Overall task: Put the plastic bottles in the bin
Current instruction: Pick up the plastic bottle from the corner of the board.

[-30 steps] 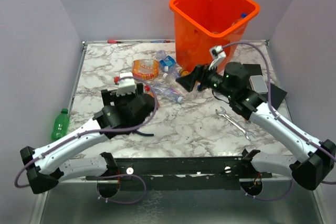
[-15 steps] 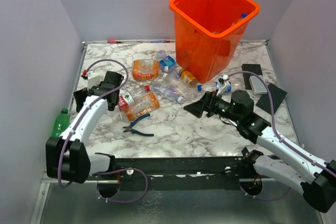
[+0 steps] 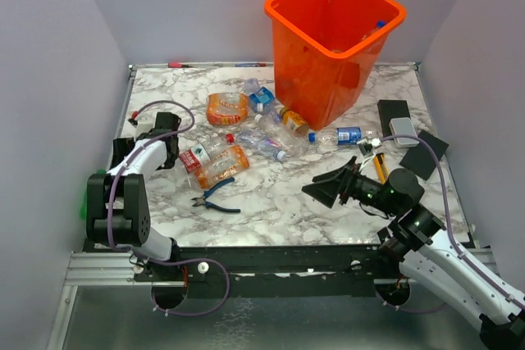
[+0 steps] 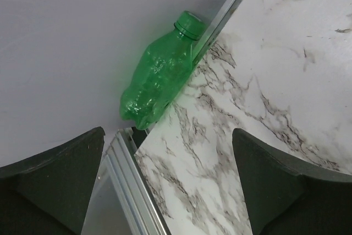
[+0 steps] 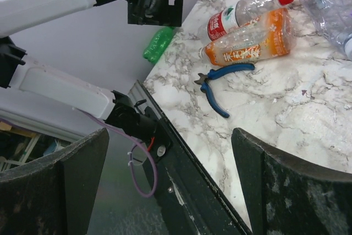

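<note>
The bin (image 3: 316, 79) stands at the far edge of the surface (image 3: 279, 202); through its open top a blue-capped bottle (image 3: 378, 28) shows inside, by the right wall. Most bottles lie loose around the bin's foot and to its left. A blue-label bottle (image 3: 345, 134) lies just in front of the bin's near corner; an orange-capped bottle (image 3: 292, 120) lies just beside its left base; a crushed clear bottle (image 3: 267, 145) lies a little nearer. A second blue-label bottle (image 3: 261, 98) and an orange-banded bottle (image 3: 227, 107) lie further left of the bin. Nearer again and left of the bin, a red-capped bottle (image 5: 245, 10) with a red-and-white label lies touching an orange-label bottle (image 5: 250, 45). The orange label bears white characters and the red one a small green mark; neither can be read, and the blue labels are too small to read. Pliers (image 5: 220, 83) with blue handles lie just in front of that pair. The green bottle (image 4: 159, 75) has no label; it lies well apart from the bin, off the surface's left edge, between the edge rail and the wall. The left claw (image 4: 170, 174) hangs over that edge with its fingers wide apart and empty, the green bottle ahead of it. The right claw (image 3: 321, 188) hovers in front of the bin, nearer the arms; its fingers are spread wide on nothing and it points left.
</note>
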Tool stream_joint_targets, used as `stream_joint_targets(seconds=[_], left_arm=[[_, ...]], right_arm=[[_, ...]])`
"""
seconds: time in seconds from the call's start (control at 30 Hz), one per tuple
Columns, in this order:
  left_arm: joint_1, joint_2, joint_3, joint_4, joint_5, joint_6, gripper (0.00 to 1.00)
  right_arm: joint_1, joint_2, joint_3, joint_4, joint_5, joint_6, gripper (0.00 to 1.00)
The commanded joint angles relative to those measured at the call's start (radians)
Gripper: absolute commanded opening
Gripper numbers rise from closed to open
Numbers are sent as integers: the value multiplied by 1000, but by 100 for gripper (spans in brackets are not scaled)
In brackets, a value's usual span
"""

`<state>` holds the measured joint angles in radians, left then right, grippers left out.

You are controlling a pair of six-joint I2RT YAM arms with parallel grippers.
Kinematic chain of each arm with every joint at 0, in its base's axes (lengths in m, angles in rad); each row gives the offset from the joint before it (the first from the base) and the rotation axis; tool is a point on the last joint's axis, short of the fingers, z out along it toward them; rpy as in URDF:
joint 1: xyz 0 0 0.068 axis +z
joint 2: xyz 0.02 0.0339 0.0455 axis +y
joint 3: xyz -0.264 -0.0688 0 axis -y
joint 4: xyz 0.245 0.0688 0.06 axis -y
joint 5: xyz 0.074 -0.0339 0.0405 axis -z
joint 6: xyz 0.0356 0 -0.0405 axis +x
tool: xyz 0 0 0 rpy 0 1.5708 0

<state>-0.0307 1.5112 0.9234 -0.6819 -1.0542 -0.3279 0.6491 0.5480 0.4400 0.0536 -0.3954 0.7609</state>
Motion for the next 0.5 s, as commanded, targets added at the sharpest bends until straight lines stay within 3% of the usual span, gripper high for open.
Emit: stream_joint_targets(seconds=[0.0, 0.23, 0.47], left_arm=[[58, -54, -75, 186, 84, 234, 99], [141, -71, -182, 316, 152, 408, 99], [192, -39, -201, 424, 203, 366, 99]], right_arm=[[7, -52, -33, -84, -39, 7, 96], [7, -76, -64, -91, -46, 1, 97], [6, -76, -94, -81, -82, 12, 97]])
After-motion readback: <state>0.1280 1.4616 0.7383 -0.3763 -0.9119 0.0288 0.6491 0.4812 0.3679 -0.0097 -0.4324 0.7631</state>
